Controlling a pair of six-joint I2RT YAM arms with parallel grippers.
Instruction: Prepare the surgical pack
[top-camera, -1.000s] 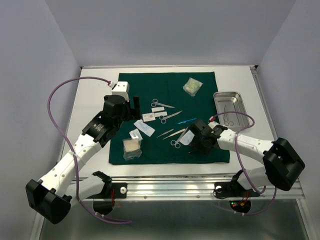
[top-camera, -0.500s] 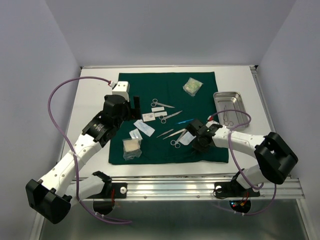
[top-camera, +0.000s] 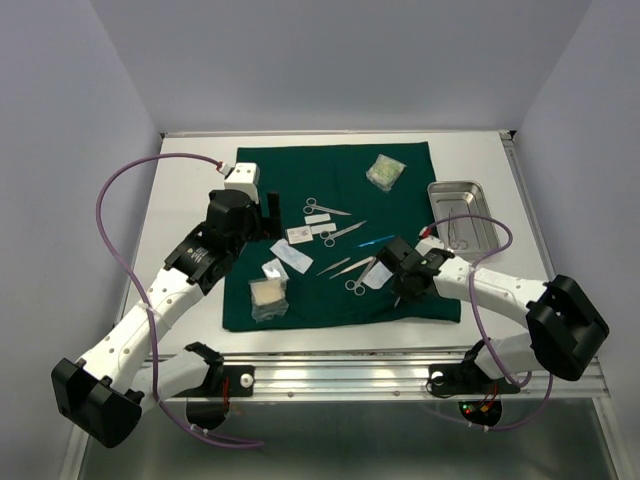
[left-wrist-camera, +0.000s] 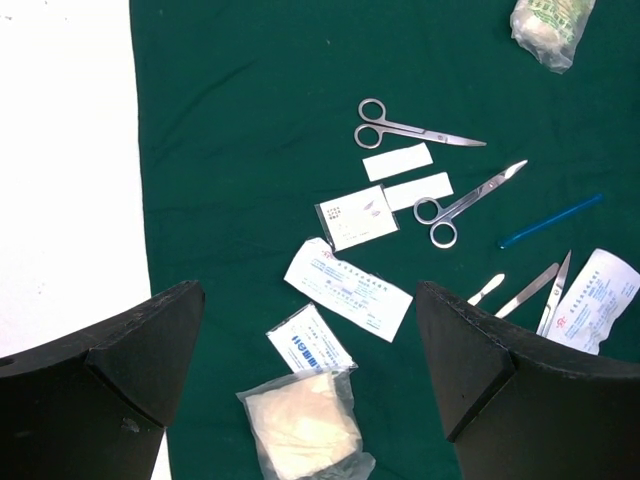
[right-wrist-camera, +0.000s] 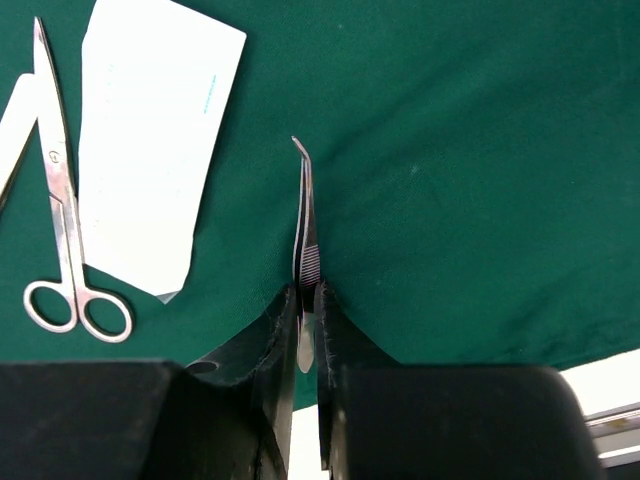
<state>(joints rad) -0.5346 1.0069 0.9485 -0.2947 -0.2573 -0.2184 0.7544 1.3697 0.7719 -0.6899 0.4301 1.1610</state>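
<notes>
— Where are the forceps found relative to the right hand?

— The forceps (right-wrist-camera: 305, 215) are pinched by their handle end between the fingers of the right hand (right-wrist-camera: 303, 300), which is closed tight on them. The curved tip is pointed away from the wrist, over the drape (top-camera: 340, 170). Whether the tip is touching the cloth cannot be told.

— What is seen beside them?

— In the right wrist view, a white packet (right-wrist-camera: 150, 150) and a pair of scissors (right-wrist-camera: 60, 230) lie to the left, both apart from the forceps. To the right, only bare green cloth is shown.

— And the edges?

— The drape's near edge lies just beside the right hand, with the white counter (top-camera: 185, 200) beyond it. The steel tray (top-camera: 478, 200) is set on the counter just off the drape's right edge, farther back than the hand. A thin instrument is seen inside it.

— How is the left hand held?

— The left hand (left-wrist-camera: 310, 380) is spread wide, and nothing is held in it. It is kept above the left part of the drape, and a gauze bag (left-wrist-camera: 300, 430) is seen on the cloth between its fingers. Open cloth is left toward the drape's far left corner.
</notes>
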